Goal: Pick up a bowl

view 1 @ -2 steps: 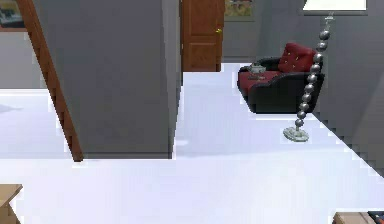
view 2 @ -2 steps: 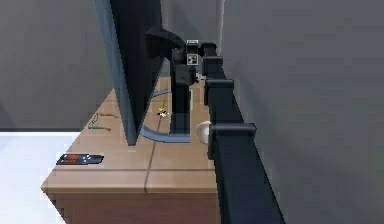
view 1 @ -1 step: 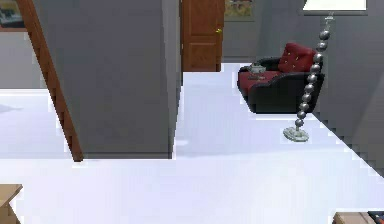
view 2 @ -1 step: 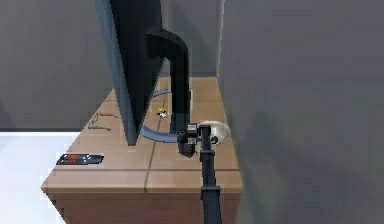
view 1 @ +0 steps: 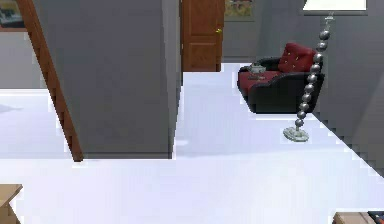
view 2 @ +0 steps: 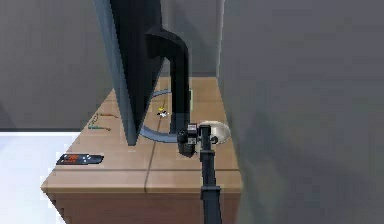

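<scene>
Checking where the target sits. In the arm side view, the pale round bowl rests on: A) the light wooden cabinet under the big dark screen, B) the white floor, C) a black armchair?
A: the pale round bowl lies on the light wooden cabinet's top, beside the dark screen.

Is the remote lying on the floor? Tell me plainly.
No: the remote lies on top of the wooden cabinet, near its edge toward the arm side view's left.
</scene>
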{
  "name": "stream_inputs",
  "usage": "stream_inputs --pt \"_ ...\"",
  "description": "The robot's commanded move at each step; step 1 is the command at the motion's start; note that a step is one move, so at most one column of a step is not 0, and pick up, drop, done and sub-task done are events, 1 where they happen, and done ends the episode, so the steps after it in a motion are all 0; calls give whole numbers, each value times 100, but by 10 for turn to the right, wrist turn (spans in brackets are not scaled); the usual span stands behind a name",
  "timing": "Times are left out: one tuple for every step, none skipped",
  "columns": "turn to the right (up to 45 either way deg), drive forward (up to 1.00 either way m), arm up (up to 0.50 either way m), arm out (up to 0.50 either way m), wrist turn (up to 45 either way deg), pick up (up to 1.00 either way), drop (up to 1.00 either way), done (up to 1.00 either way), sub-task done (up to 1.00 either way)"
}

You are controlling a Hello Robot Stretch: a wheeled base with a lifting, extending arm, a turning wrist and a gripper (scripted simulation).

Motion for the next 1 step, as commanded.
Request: stream_inputs --pt "0 0 10 0 0 0 0 0 0"
